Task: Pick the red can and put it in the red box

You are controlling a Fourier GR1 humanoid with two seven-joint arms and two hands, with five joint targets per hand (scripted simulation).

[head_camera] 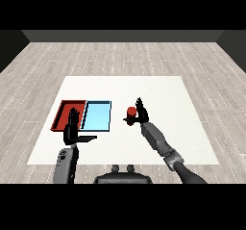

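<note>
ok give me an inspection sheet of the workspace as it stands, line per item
surface: white table on a grey plank floor
job's things: red can upright on the table, right of both trays; red tray at the left, light blue tray right beside it, nothing visible in either
clutter: nothing seen
hands: right hand at the can, fingers raised beside it, whether they grip it cannot be told; left hand open, fingers straight, over the red tray's near edge
cables: nothing seen
surroundings: dark wall beyond the floor
</note>
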